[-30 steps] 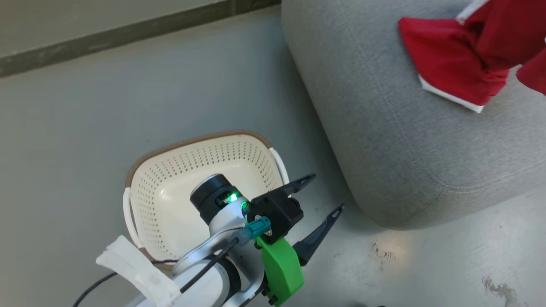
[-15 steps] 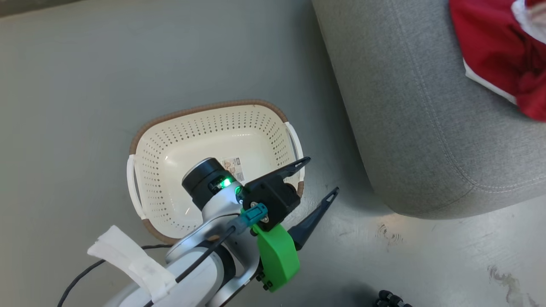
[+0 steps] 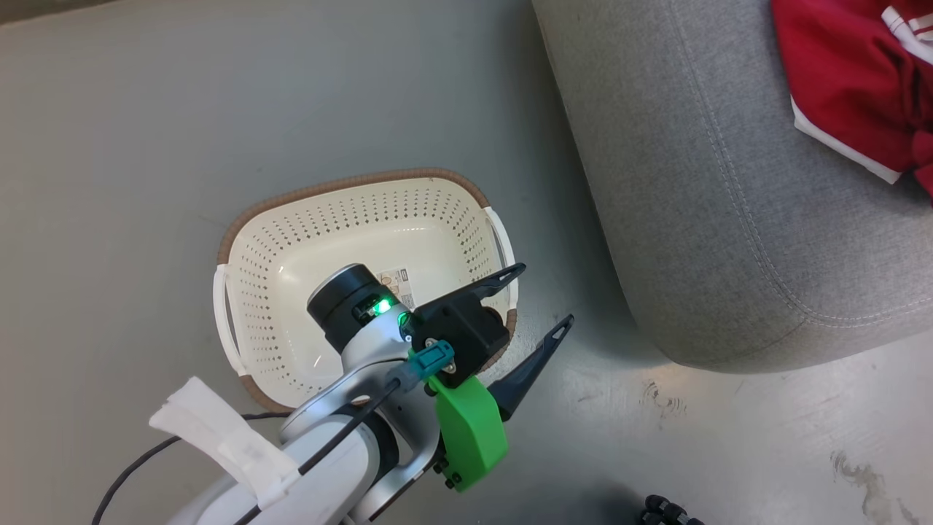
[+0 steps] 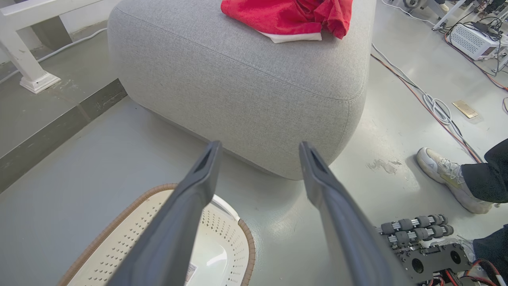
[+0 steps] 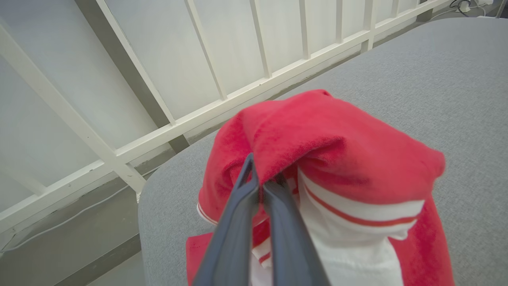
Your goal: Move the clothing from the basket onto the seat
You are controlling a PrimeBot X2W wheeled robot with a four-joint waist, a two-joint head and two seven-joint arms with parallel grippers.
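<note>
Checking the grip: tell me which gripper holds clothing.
The right gripper, pinched shut on the red clothing; the left gripper stands open and empty.

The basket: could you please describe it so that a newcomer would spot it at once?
Start at the large grey seat. On the floor beside its rounded corner, under the left pincer, sits the basket. Unlike the red clothing, it is cream plastic dotted with holes, with a brown rim and white handles.
</note>
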